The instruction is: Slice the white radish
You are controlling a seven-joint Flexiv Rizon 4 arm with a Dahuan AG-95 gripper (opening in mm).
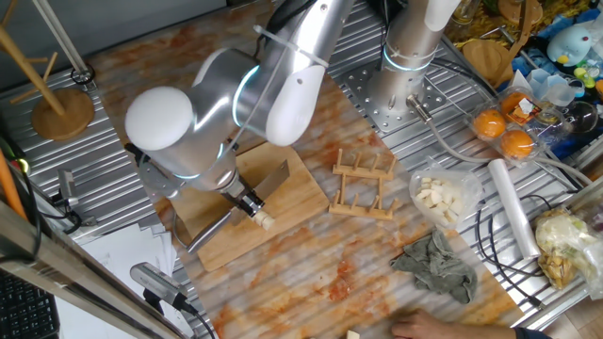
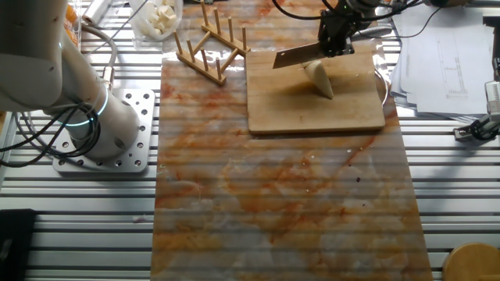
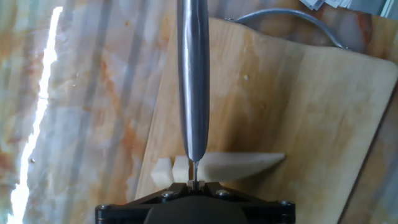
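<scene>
Inspected from left to right in the other fixed view: the silver robot arm base (image 2: 94, 129) is bolted at the left of the marbled orange-and-cream tabletop (image 2: 281, 211); further right, at the far edge, stands a small wooden peg rack (image 2: 209, 47); right of that lies the rectangular pale wooden cutting board (image 2: 312, 105). On the board rests the white radish (image 2: 319, 78), a cream tapered piece, with the flat steel knife blade (image 2: 295, 56) poised over its thick end. The black two-finger gripper (image 2: 337, 35) is clamped on the knife's blade, just ahead of the handle. In the hand view the blade (image 3: 193, 81) runs straight away from the camera, its edge crossing the white radish (image 3: 239, 167) near the blunt end; two small cut pieces (image 3: 171, 171) sit just left of the blade, touching the main body or very nearly so, and the long taper extends right, uncut. Assessment: slicing is under way, with most of the radish remaining. To make this cut well, the blade should be held square to the radish's length and pressed straight down to the board, without twisting, so the slice comes off even. Risk noted: the unsecured radish may roll or slide under a skewed press. The next cut calls for a small shift toward the tapered end.
</scene>
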